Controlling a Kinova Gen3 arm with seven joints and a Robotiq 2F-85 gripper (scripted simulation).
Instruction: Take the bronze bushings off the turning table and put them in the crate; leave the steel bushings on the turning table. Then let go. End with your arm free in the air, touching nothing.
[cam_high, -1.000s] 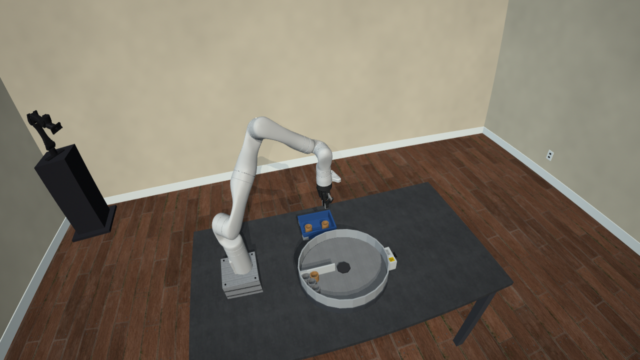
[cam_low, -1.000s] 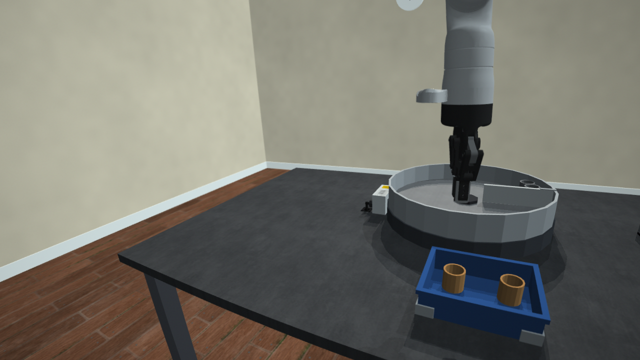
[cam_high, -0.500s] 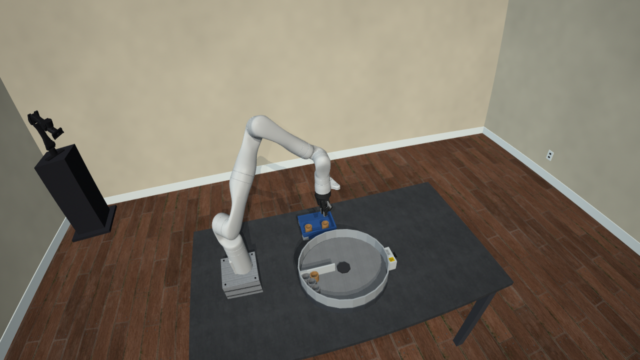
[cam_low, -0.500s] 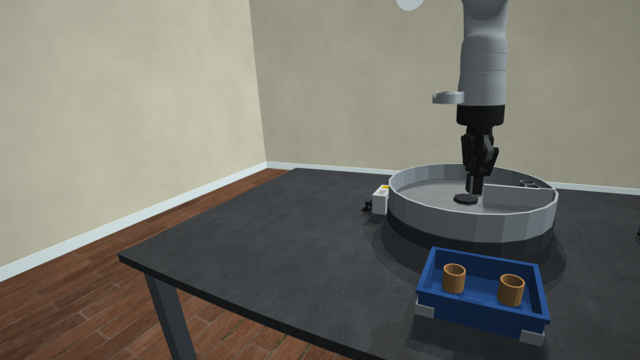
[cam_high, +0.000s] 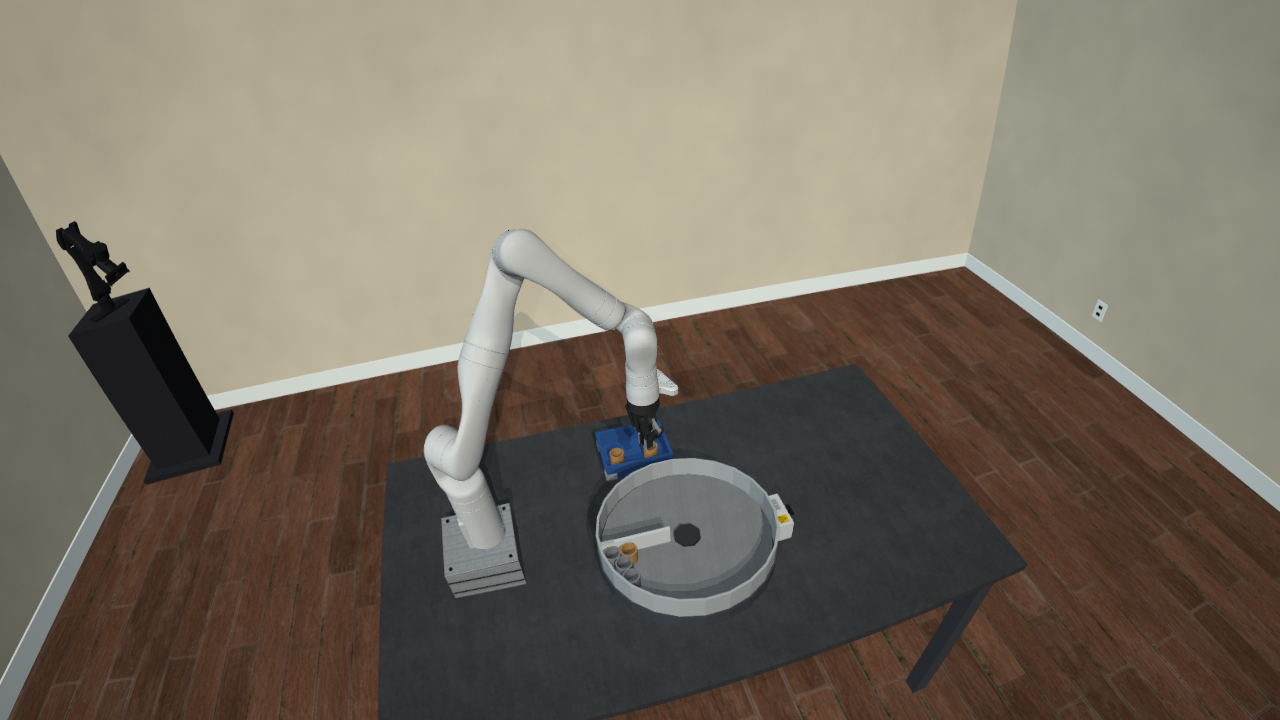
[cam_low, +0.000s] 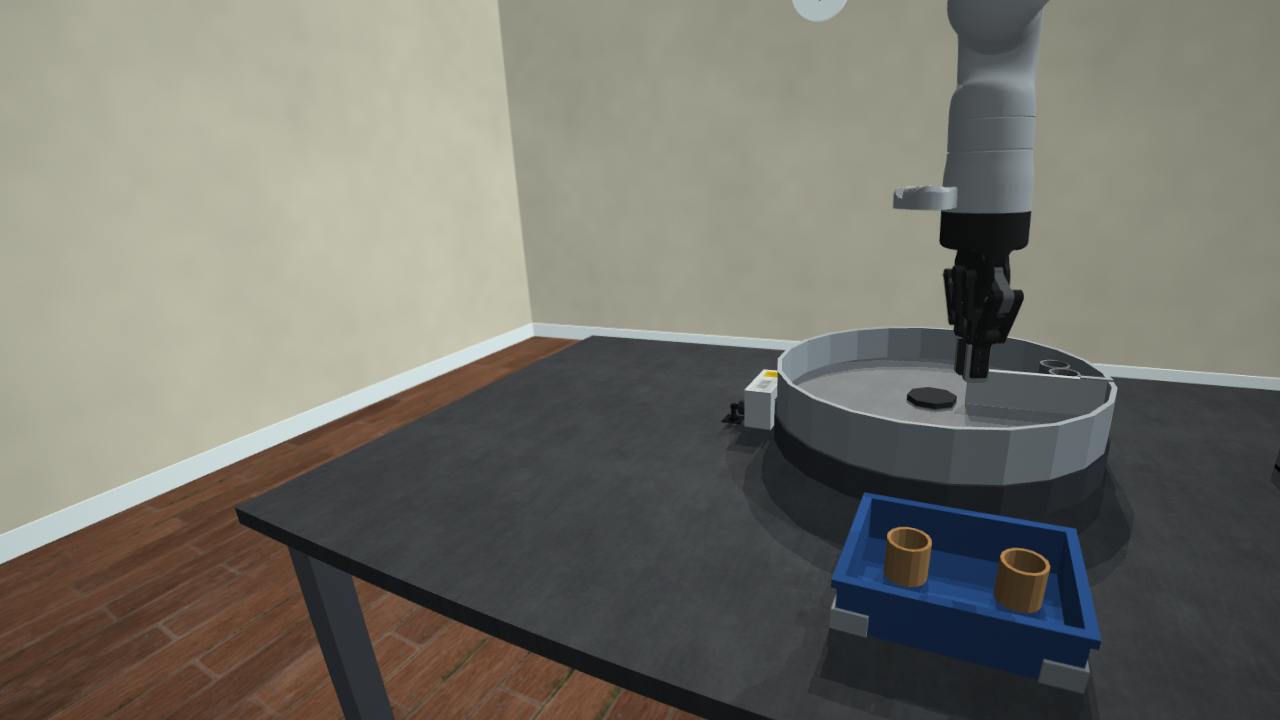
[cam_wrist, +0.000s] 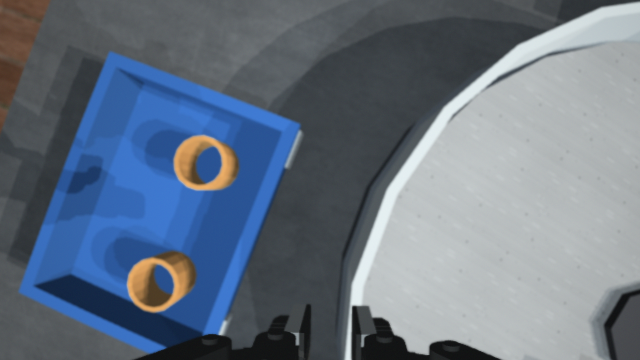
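My gripper (cam_high: 648, 442) (cam_low: 972, 371) (cam_wrist: 331, 328) is slightly open, with a narrow empty gap. It hangs above the table between the crate and the turning table. Two bronze bushings stand in the blue crate (cam_high: 608, 441) (cam_low: 948, 631) (cam_wrist: 205, 95): one bushing (cam_high: 616, 457) (cam_low: 1021, 586) (cam_wrist: 185, 272) and another bushing (cam_high: 650, 453) (cam_low: 908, 564) (cam_wrist: 230, 165). On the turning table (cam_high: 689, 597) (cam_low: 939, 449) (cam_wrist: 500, 200), one bronze bushing (cam_high: 630, 556) touches or nearly touches the steel bushings (cam_high: 623, 564) (cam_low: 1065, 372). Three steel ones show there, close to the rim wall.
A light divider (cam_high: 648, 539) (cam_low: 1038, 394) stands on the turning table, just beside the bushings. A raised wall rings the turning table, and a dark hub (cam_high: 686, 534) (cam_low: 930, 397) is at its centre. A white box (cam_high: 780, 519) (cam_low: 759, 404) is at the outer rim.
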